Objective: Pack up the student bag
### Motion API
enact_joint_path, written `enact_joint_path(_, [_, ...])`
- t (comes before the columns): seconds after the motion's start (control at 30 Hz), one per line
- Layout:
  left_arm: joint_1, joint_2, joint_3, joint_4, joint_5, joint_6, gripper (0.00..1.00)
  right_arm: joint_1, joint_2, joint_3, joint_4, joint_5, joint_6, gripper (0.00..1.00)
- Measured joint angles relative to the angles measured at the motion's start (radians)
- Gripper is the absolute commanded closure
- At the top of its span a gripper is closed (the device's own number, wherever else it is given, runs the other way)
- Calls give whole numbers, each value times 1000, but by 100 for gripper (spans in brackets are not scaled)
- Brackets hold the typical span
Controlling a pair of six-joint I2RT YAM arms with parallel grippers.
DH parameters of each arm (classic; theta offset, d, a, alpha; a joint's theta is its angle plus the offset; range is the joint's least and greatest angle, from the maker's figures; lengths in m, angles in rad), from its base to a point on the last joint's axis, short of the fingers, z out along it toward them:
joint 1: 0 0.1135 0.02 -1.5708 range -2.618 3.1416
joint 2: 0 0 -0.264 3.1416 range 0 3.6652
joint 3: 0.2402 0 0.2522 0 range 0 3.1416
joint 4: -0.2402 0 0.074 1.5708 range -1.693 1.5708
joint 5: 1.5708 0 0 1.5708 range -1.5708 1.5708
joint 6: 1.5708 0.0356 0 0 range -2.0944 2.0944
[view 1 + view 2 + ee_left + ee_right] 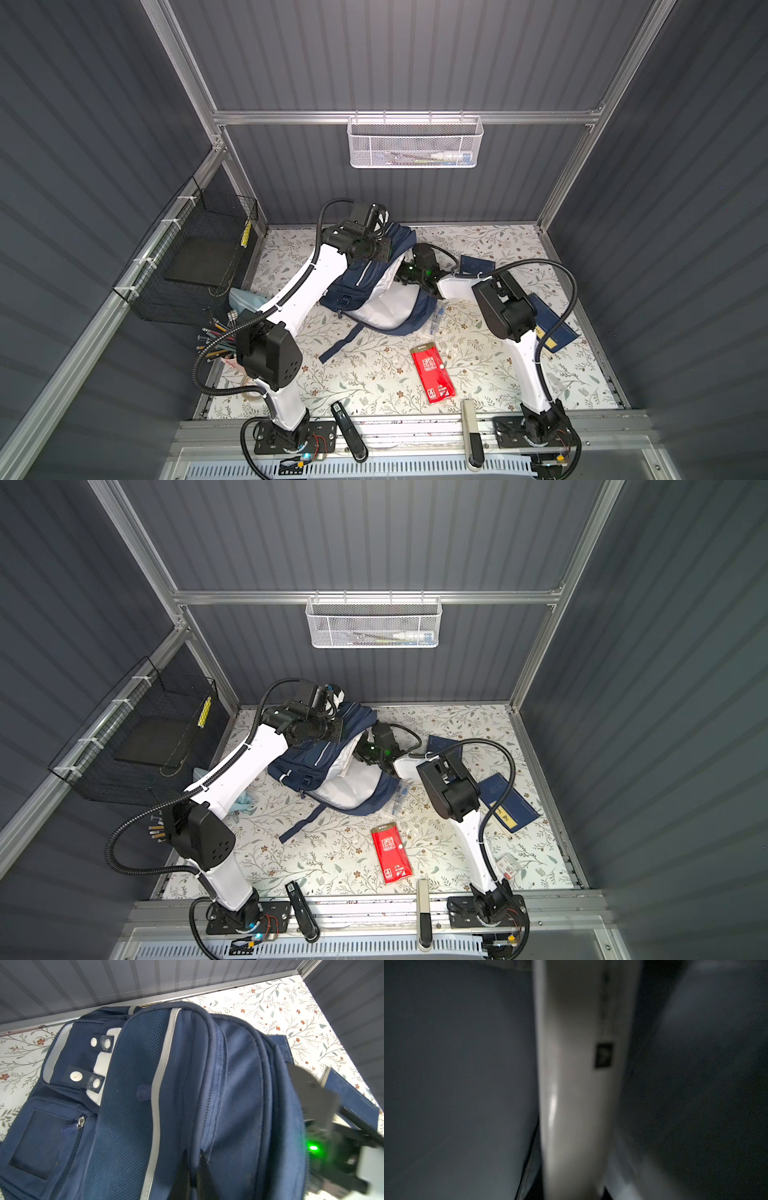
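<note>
**A:** What is sitting furthest left?

**B:** A black basket (195,257) is hanging off the frame at nine o'clock from the middle of the table (365,386). Pencils (216,337) are sticking out at eight o'clock, just beside a pale blue pouch (245,299).

**A:** And the left claw (194,1160)?

**B:** It is reaching toward eleven o'clock and pinching a fold of the bag (128,1126). In the left wrist view its black fingers (182,1180) are pressing together on the navy fabric, beside the grey stripe.

**A:** Where is the bag lying?

**B:** In a top view the bag (353,291) is slumping on the table at eleven o'clock, close to the back wall. Its pale lining is showing on the three o'clock side.

**A:** What is the right claw (402,279) doing?

**B:** It is pushing into the bag from three o'clock. The lining is hiding its tips, and the right wrist view is giving only dark blur around a pale strip. It is almost closed and most likely holding something.

**A:** Anything further right?

**B:** A red packet (432,372) is lying at six o'clock, apart from the bag. A blue book (557,324) is lying at three o'clock, partly behind the right arm.
</note>
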Motion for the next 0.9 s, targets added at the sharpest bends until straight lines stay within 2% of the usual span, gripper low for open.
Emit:
enact_joint_path(0.1, [2,0,0,1,8,-8,100,24,49,112,-34,56,16,79])
enact_joint_path(0.17, [3,0,-3,7,10,-15,100,35,62,148,-58,77,15,59])
enact_joint_path(0.2, [2,-1,-13,17,11,-21,100,37,60,148,-71,84,9,50])
enact_joint_path(0.3, [2,-13,-73,61,14,-39,100,33,18,76,-112,99,-25,35])
enact_joint_path(0.43, [0,-21,-139,103,14,-56,100,8,-145,-144,-167,101,-83,30])
enact_joint_path(0.63, [-5,-30,-206,157,14,-75,97,-71,-482,-431,-209,58,-203,30])
enact_joint_path(0.7, [-5,-42,-249,181,17,-84,91,-110,-584,-535,-211,15,-254,28])
enact_joint_path(0.77, [-5,-51,-285,195,22,-101,84,-152,-667,-622,-243,-11,-315,21])
enact_joint_path(0.9, [-5,-64,-330,212,30,-148,67,-248,-819,-709,-435,13,-468,11])
